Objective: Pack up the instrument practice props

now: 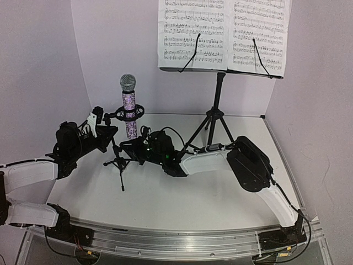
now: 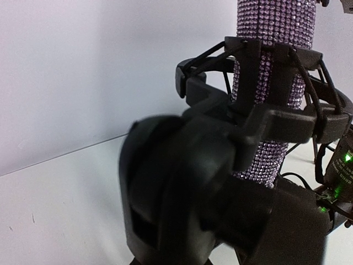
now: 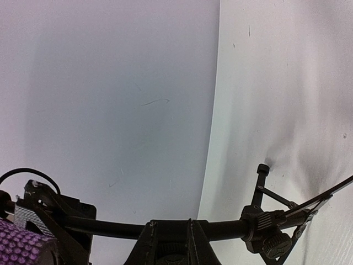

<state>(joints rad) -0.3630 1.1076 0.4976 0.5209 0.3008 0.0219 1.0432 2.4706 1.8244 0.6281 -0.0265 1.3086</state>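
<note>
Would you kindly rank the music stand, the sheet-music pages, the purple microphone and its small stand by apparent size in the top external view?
1. Tall black tripod music stand
2. White sheet-music pages (cropped at top)
3. Small black tripod mic stand
4. Purple glitter microphone with grey mesh head

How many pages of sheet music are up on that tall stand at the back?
2. The left page and the right page sit side by side on the tall music stand. More sheets could be hidden behind them.
</note>
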